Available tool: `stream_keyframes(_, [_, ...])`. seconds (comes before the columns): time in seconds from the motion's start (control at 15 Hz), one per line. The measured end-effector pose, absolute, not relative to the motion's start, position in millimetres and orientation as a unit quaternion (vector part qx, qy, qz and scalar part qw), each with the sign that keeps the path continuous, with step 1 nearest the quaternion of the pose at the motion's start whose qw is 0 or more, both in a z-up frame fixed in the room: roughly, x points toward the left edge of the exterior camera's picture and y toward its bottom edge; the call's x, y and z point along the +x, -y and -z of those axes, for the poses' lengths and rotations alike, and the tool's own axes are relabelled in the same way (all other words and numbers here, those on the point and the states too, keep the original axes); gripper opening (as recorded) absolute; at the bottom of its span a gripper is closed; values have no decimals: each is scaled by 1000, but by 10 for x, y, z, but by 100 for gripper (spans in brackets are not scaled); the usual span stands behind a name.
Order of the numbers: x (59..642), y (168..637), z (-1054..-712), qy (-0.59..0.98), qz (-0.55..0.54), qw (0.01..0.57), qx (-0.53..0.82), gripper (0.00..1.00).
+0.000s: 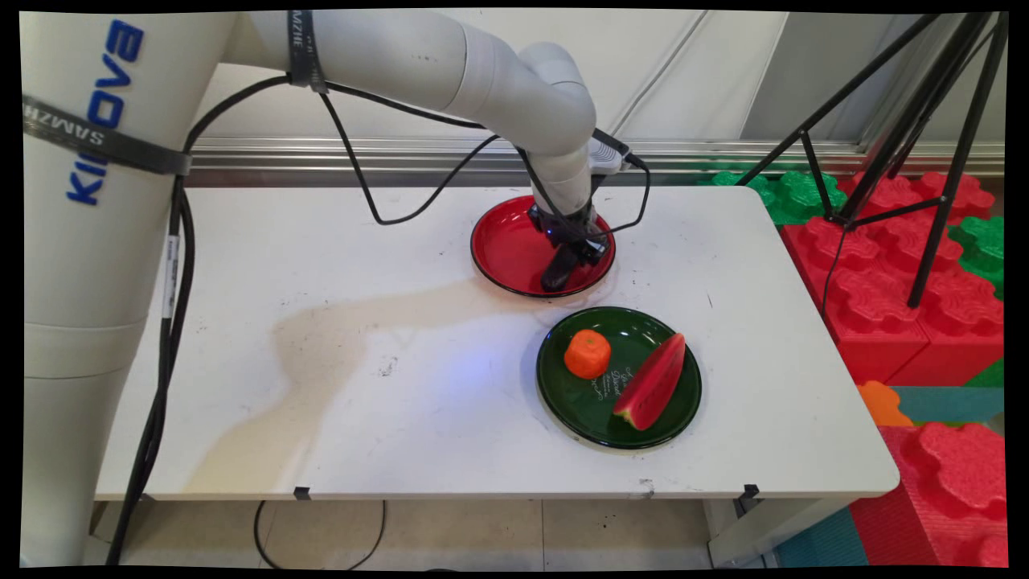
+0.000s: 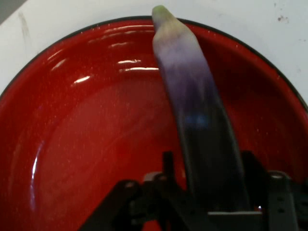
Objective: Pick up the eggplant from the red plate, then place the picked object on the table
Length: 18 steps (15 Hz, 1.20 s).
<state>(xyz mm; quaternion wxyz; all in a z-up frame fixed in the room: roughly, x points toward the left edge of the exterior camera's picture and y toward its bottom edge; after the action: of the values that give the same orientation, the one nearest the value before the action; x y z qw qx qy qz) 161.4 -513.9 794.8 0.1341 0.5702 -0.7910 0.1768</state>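
My tool point(image 1: 560, 273) sits low over the red plate point(image 1: 502, 249) at upper centre of the main view, fingers clamped on a long dark purple eggplant point(image 1: 558, 272). In the hand view the eggplant point(image 2: 197, 110) runs from between my fingers point(image 2: 168, 168) at the bottom edge up to the top of the frame, its pale greenish tip reaching the plate's far rim; the body goes purple to near black toward my tool. The red plate point(image 2: 72, 144) fills almost the whole hand view, glossy, with a dark rim and white worktop point(image 2: 250, 19) beyond it at the top. Cannot tell whether the eggplant touches the plate's surface or hangs just above it. In the main view the eggplant points down and toward the near rim of the red plate. Just below and to the right of it, close but apart, lies a green plate point(image 1: 587, 406) holding an orange fruit point(image 1: 587, 354) on its left side and a watermelon slice point(image 1: 653, 381) on its right, the two near each other, not touching. The white worktop point(image 1: 362, 402) shows my arm's brownish shadow left of centre. Black cables hang from my arm over the worktop's upper middle. Right of the worktop: red and green foam blocks point(image 1: 884, 265) and a black tripod point(image 1: 949, 161).
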Motion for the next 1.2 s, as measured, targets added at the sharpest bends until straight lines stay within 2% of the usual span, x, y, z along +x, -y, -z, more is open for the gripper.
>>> stream_keyframes(0.53, [1641,5137,-8074,777,-192,145,582,0])
stream_keyframes(0.8, [1682,5091,-8306,769,-210,153,585,0])
stream_keyframes(1.2, [1891,4813,-8942,757,-252,183,574,0])
